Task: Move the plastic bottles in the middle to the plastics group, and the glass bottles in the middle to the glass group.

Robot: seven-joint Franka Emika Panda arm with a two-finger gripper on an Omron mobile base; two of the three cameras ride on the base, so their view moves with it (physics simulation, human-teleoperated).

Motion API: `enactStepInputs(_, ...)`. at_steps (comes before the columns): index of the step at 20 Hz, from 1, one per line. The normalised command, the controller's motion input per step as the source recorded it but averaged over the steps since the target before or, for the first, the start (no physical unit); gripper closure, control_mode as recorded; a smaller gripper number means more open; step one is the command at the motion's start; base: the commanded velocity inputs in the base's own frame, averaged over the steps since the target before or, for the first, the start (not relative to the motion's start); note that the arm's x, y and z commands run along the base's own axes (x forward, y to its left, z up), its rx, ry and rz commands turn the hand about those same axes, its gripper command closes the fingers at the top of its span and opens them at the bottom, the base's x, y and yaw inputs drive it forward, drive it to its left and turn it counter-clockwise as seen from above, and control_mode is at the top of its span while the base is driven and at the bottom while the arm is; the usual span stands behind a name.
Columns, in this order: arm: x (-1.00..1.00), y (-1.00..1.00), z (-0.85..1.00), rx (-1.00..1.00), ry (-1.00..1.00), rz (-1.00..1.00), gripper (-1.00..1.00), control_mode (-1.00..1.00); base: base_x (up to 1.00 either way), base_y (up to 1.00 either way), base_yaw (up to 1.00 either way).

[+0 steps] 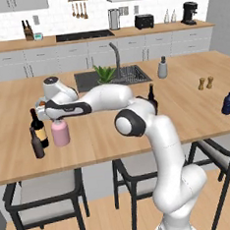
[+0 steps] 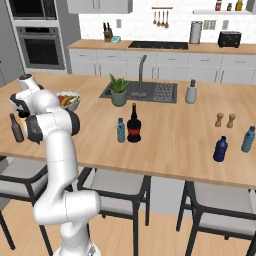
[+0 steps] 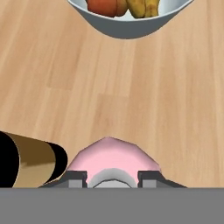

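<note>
The pink bottle [image 3: 113, 158] sits between the gripper [image 3: 112, 176] fingers, apparently pinched at its cap, standing beside the wine bottle [image 1: 38, 126], presumably joining the glass group.

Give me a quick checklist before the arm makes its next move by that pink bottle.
1. Pink bottle upright on the counter: ok.
2. Gripper jaws straddling its cap: ok.
3. Grip closed or released: cannot tell.
4. Gap to the wine bottle: cannot tell, they stand close.
5. Fruit bowl clear of the hand: ok.
6. Middle emptied: not ok; the blue bottle and squat dark bottle stand there.
</note>
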Motion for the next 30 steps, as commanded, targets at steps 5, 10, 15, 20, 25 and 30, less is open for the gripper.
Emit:
enactStepInputs(5,0.0,0.0,0.0,0.0,0.0,0.0,-1.0,-1.0,0.0,0.0,0.0)
enactStepInputs(10,0.0,0.0,0.0,0.0,0.0,0.0,-1.0,-1.0,0.0,0.0,0.0)
enactStepInputs(15,0.0,0.0,0.01,0.0,-0.01,0.0,-1.0,-1.0,0.0,0.0,0.0)
enactStepInputs(20,0.0,-0.02,0.08,0.0,-0.04,0.0,-1.0,-1.0,0.0,0.0,0.0)
enactStepInputs(25,-0.02,-0.08,0.34,0.0,-0.04,0.0,-1.0,-1.0,0.0,0.0,0.0)
enactStepInputs(30,-0.8,-0.28,0.44,0.04,-0.15,0.0,-1.0,-1.0,0.0,0.0,0.0)
